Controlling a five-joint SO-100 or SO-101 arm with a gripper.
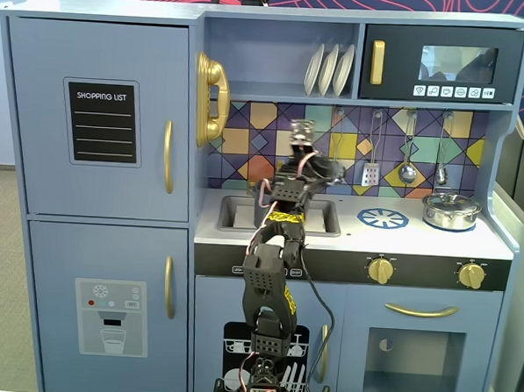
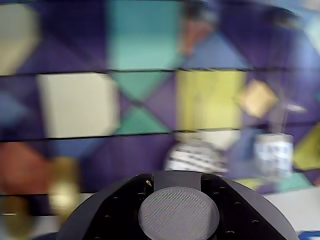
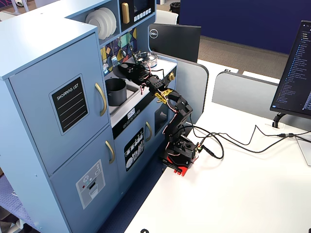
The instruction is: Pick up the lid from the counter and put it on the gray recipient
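Note:
The lid (image 3: 127, 66) is a flat dark-gray disc held in the air over the sink. In the wrist view it fills the bottom edge (image 2: 107, 217), with its round knob (image 2: 178, 212) facing the camera. My gripper (image 3: 132, 69) is shut on the lid; its fingers show on both sides of the knob in the wrist view. In a fixed view the gripper (image 1: 318, 169) is in front of the tiled backsplash. The gray recipient (image 3: 115, 91) stands in the sink, left of and below the lid. The arm hides it in the front fixed view.
A shiny silver pot with its own lid (image 1: 451, 210) sits on the right of the counter and also shows in the other fixed view (image 3: 148, 59). A gold faucet (image 1: 301, 129) rises behind the sink (image 1: 230, 214). Utensils (image 1: 408, 168) hang on the backsplash.

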